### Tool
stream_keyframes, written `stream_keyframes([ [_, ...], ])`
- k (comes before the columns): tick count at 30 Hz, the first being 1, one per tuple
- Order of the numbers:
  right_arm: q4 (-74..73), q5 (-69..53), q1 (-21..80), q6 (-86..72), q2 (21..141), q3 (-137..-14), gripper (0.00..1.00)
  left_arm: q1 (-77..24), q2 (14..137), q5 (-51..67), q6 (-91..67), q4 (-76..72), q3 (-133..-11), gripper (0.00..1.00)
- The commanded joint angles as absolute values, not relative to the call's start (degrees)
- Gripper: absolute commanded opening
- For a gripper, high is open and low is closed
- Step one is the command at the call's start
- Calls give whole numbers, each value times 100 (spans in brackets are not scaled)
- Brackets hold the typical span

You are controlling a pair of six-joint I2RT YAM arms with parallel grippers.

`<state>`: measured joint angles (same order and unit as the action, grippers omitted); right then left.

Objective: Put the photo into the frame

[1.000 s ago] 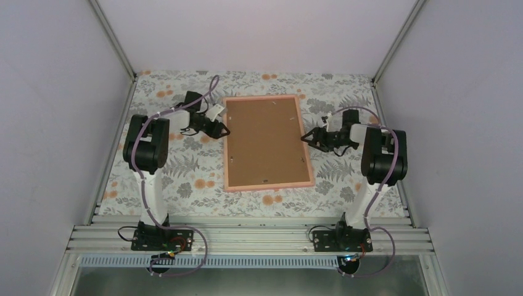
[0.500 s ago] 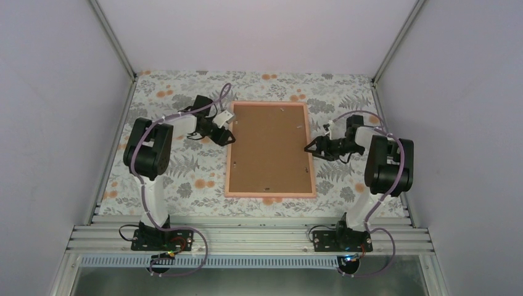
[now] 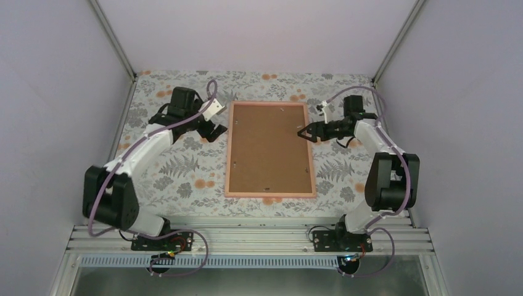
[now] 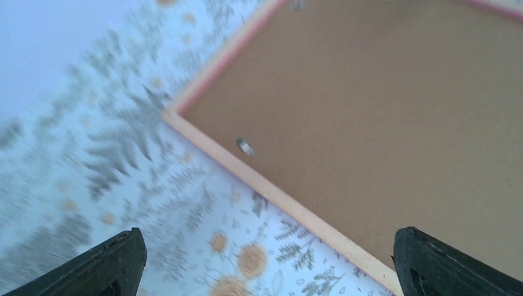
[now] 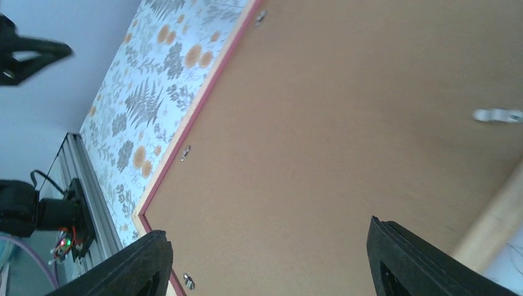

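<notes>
The pink frame (image 3: 269,195) lies flat in the middle of the table, filled by the brown backing board (image 3: 268,148). The photo is hidden. My left gripper (image 3: 217,131) hovers just left of the frame's left edge, open. In the left wrist view its fingertips (image 4: 111,265) stand far apart over the cloth and the frame's rim (image 4: 277,197), with nothing between them. My right gripper (image 3: 302,134) is open at the frame's right edge. In the right wrist view that gripper (image 5: 271,259) looks across the board (image 5: 345,135) to the frame's rim (image 5: 186,129).
A floral tablecloth (image 3: 179,172) covers the table. Small metal tabs (image 4: 245,146) sit along the board's edges. Grey walls close in on three sides, and an aluminium rail (image 3: 247,237) runs along the near edge by the arm bases.
The frame slid slightly right and squared up. My left arm swung out left, and its jaws opened wide off the frame's edge. My right gripper moved farther up the right edge and opened more.
</notes>
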<state>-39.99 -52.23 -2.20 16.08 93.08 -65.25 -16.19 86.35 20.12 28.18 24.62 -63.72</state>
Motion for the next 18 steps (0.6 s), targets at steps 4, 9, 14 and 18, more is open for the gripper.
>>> stream_keyframes([
  [4, -3391, -5186, 612, 1708, 9480, -6671, 75, -1716, 8397, 1618, 3063, 3076, -7207, 100],
  [9, -2709, -5253, 1019, 1289, 9871, -6596, 72, -2224, 8859, 999, 3224, 3311, -7261, 100],
  [14, -2362, -5180, 1193, 1066, 10335, -6444, 68, -2983, 9198, 328, 3418, 3280, -6884, 100],
  [18, -2151, -5073, 1223, 911, 10636, -6342, 66, -3371, 9564, -221, 3394, 3362, -6868, 100],
])
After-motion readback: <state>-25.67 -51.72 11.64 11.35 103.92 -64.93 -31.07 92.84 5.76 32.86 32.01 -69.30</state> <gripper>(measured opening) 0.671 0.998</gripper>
